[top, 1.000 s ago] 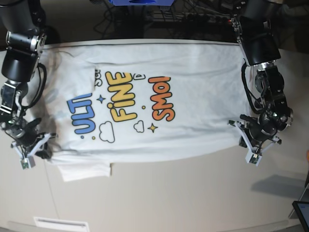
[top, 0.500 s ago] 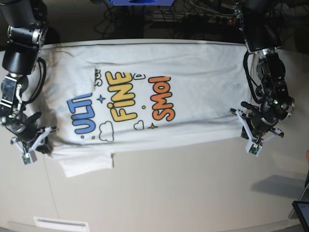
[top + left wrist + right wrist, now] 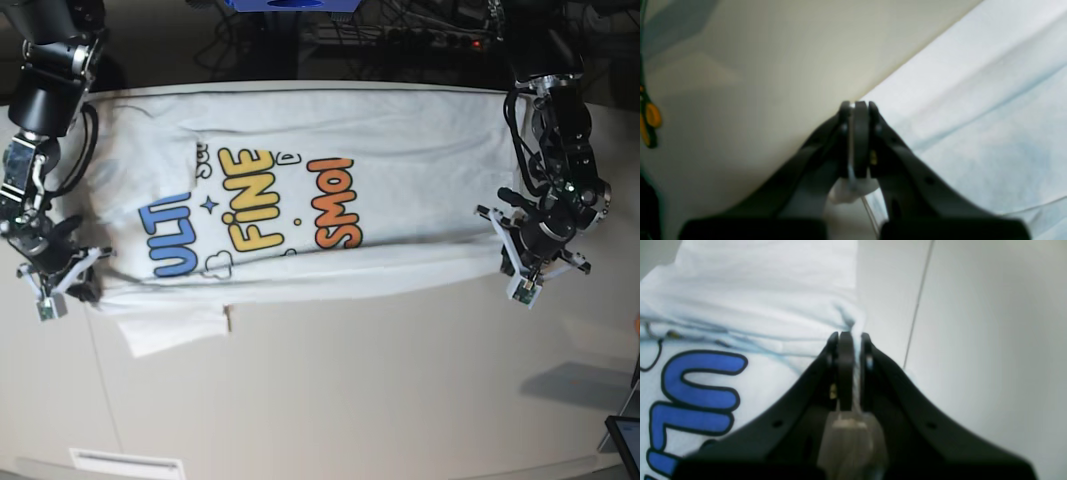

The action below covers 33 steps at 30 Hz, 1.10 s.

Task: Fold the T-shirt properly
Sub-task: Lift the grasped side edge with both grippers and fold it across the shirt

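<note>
Far edge of the T-shirt [image 3: 400, 200] being folded over

The T-shirt is spread on the bench [image 3: 400, 400], its far corners clamped in the left hand [image 3: 508, 266] and the right hand [image 3: 92, 292]; a sleeve [image 3: 175, 328] is left hanging out at far right. Next, both corners should be carried evenly toward the near side, with the edge kept taut, then laid down.

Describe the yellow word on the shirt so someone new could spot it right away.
On the big white T-shirt between the two arms, look at the print. The yellow word "FINE" sits in the middle, with blue letters on one side and orange ones on the other.
</note>
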Tool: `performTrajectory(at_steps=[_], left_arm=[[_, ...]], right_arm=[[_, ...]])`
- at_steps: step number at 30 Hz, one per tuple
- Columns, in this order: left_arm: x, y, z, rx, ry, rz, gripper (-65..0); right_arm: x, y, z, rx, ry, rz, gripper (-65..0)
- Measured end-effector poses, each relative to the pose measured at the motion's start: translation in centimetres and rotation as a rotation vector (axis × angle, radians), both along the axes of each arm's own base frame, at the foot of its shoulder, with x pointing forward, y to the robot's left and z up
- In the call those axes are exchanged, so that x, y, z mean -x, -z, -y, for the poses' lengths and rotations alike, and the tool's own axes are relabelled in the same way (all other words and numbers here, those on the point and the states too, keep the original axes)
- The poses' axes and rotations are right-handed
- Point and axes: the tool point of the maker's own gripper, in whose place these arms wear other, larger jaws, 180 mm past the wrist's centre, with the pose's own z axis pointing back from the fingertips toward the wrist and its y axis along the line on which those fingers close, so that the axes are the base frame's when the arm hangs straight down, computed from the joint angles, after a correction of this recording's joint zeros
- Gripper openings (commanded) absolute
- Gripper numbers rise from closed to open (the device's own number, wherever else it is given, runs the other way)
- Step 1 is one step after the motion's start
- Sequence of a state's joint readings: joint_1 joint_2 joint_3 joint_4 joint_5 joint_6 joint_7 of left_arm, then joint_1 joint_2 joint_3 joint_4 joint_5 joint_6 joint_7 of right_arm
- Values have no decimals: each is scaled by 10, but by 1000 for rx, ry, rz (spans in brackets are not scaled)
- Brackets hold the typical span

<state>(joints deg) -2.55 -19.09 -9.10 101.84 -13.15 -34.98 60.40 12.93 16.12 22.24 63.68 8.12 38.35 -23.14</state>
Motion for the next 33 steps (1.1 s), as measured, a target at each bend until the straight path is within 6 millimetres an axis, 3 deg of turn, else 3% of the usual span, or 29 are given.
performTrajectory(at_steps=[3,11,20,24,33], left_arm=[[-3,-11,0,-14,13,29,-650],[-8,-17,-3,-26,13,41,-650],[-12,-24,-7,-27,3,61,-650],[-12,-24,-6,-25,4,64,-650],[-16,-28,-17,-102,-20,65,-650]], right_arm=[[4,-3,1,11,5,9,-650],[5,-6,0,18,-1,18,-650],[-15,-18,-23,4,-43,50,-650],[-28,-33,-24,1,-42,92,-650],[-28,-34,-21,10,-42,90,-650]])
